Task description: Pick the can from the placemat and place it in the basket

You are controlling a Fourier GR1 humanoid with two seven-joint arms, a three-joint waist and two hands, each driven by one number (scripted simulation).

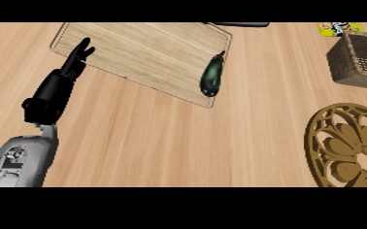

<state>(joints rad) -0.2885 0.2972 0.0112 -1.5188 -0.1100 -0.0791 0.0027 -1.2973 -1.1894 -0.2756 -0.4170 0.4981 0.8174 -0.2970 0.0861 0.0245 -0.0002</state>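
Observation:
A dark green can lies on its side near the right edge of the pale wooden placemat, its narrow end pointing up and away. The woven brown basket stands at the right edge of the view, partly cut off. My left hand rests at the left, fingers straight and pointing up over the placemat's left corner, far from the can. My right hand does not show.
An ornate round wooden trivet lies at the lower right. A yellow packet sits behind the basket. A dark object lies at the placemat's far edge.

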